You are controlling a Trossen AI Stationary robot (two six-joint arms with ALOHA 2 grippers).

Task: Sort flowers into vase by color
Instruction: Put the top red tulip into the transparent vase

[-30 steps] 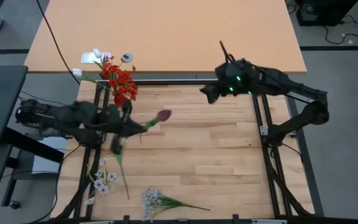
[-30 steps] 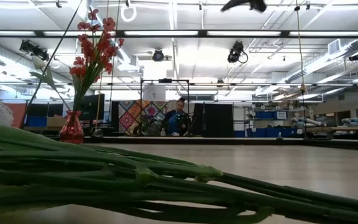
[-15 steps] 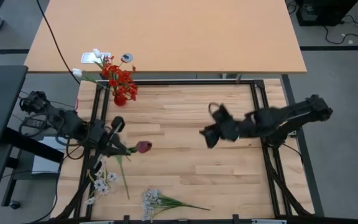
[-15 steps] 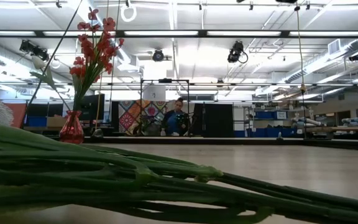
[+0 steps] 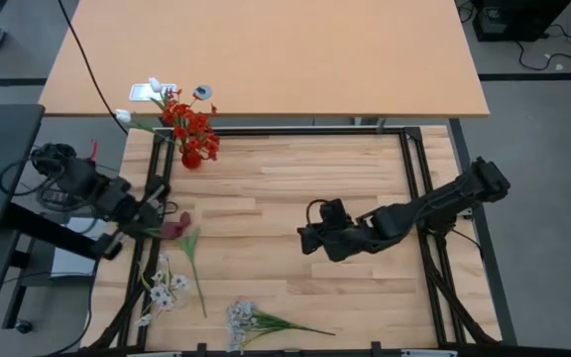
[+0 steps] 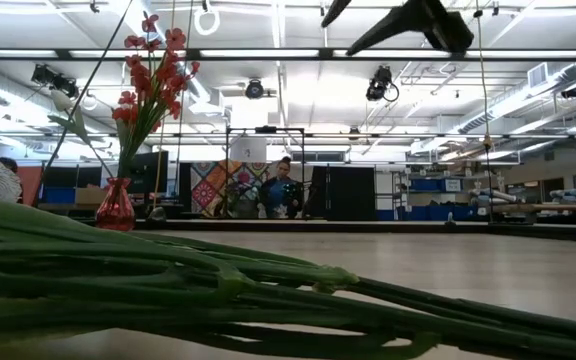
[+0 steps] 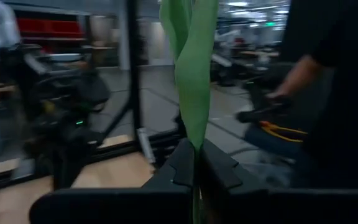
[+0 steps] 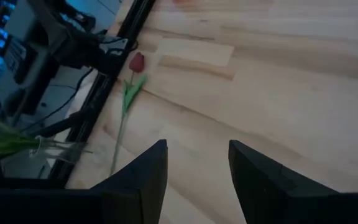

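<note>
My left gripper (image 5: 160, 220) (image 7: 194, 155) sits at the table's left rail, shut on a maroon tulip. The tulip's bud (image 5: 176, 226) (image 8: 137, 62) lies just beside the fingertips. A second tulip's thin stem (image 5: 198, 288) trails toward the near edge. My right gripper (image 5: 305, 240) (image 8: 197, 177) hovers open over the table's middle, touching nothing. A red vase (image 5: 191, 157) (image 6: 115, 205) at the far left holds red flowers (image 5: 191, 127) (image 6: 153, 75). White flowers lie near the front edge, one sprig (image 5: 162, 290) on the left and one (image 5: 241, 319) in the middle. My left gripper pinches a green leaf or stem part of the tulip (image 7: 194, 134) between its two fingertips. The fingers lie level and come from the table's left side. The green rises above the fingers in the wrist view. The held stem's far end (image 5: 204, 313) is clear of the table.
Dark frame rails run along the table's left side (image 5: 139, 288) and right side (image 5: 419, 198). A second wooden table (image 5: 266, 50) stands beyond the far edge. Green stems (image 6: 218, 290) fill the low view's foreground. A person (image 7: 316, 74) is close by in the left wrist view.
My left gripper has drawn back toward the table's left edge, still shut on the tulip. The bud has swung from the table's middle-left to the left rail, while the stem moved along with it. My right gripper has come down from the far right toward the middle, rolling, still open.
</note>
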